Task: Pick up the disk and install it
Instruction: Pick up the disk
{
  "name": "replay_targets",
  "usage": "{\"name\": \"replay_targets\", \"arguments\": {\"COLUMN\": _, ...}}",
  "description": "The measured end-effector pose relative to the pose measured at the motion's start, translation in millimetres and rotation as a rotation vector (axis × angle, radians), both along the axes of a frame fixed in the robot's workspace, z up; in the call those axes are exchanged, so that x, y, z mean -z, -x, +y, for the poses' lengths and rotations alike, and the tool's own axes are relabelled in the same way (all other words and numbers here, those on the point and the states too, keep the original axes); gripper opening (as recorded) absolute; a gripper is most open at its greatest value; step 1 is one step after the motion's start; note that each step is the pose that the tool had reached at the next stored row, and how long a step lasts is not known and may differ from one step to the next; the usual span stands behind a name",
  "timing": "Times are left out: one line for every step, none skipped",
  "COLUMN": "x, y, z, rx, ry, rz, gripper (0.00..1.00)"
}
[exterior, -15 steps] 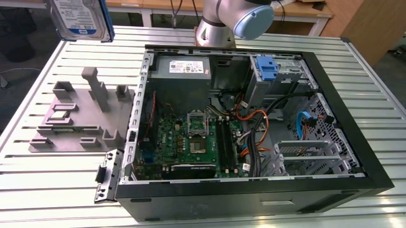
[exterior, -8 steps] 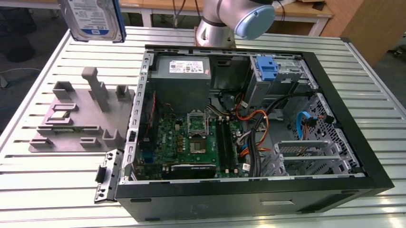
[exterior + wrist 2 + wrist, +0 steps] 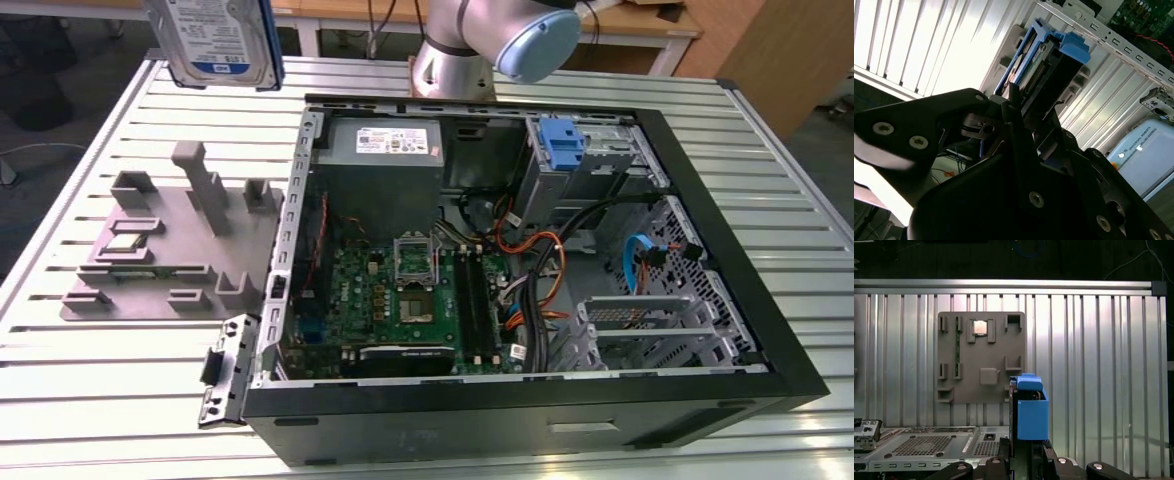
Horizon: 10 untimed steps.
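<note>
At the far edge of the slatted table (image 3: 94,380), toward the exterior view's left, the disk (image 3: 214,40) is being held upright in the air, with its upper part being cut off by the frame. In both wrist views it is being clamped edge-on by the gripper (image 3: 1031,107), whose black fingers (image 3: 1015,117) are being pressed against both faces. Its label is being hidden there, and only the blue carrier is being shown clearly. The grey parts holder (image 3: 160,250) and open computer case (image 3: 534,250) are being left well below it.
</note>
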<state>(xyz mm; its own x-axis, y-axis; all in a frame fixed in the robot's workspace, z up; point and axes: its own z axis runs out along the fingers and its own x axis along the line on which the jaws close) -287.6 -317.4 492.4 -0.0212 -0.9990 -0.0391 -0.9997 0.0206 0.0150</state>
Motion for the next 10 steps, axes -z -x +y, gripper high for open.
{"name": "replay_targets", "arguments": {"x": 0.0, "y": -0.5, "z": 0.0, "rx": 0.0, "ry": 0.0, "rz": 0.0, "gripper": 0.35}}
{"name": "replay_targets", "arguments": {"x": 0.0, "y": -1.1, "z": 0.0, "rx": 0.0, "ry": -0.0001, "rz": -0.0001, "gripper": 0.35}}
{"name": "replay_targets", "arguments": {"x": 0.0, "y": -1.9, "z": -0.2, "rx": 0.0, "ry": 0.0, "rz": 0.0, "gripper": 0.35}}
{"name": "replay_targets", "arguments": {"x": 0.0, "y": -2.7, "z": -0.6, "rx": 0.0, "ry": 0.0, "rz": 0.0, "gripper": 0.35}}
{"name": "replay_targets", "arguments": {"x": 0.0, "y": -3.4, "z": -1.1, "rx": 0.0, "ry": 0.0, "rz": 0.0, "gripper": 0.35}}
{"name": "replay_targets", "arguments": {"x": 0.0, "y": -4.2, "z": -1.7, "rx": 0.0, "ry": -0.0001, "rz": -0.0001, "gripper": 0.35}}
{"name": "replay_targets", "arguments": {"x": 0.0, "y": -5.1, "z": -2.5, "rx": 0.0, "ry": -0.0001, "rz": 0.0, "gripper": 0.35}}
{"name": "replay_targets", "arguments": {"x": 0.0, "y": -6.0, "z": -3.4, "rx": 0.0, "ry": 0.0, "rz": 0.0, "gripper": 0.35}}
{"name": "replay_targets", "arguments": {"x": 0.0, "y": -6.8, "z": -4.4, "rx": 0.0, "ry": 0.0, "rz": 0.0001, "gripper": 0.35}}
{"name": "replay_targets", "arguments": {"x": 0.0, "y": -7.5, "z": -5.6, "rx": 0.0, "ry": 0.0, "rz": 0.0, "gripper": 0.35}}
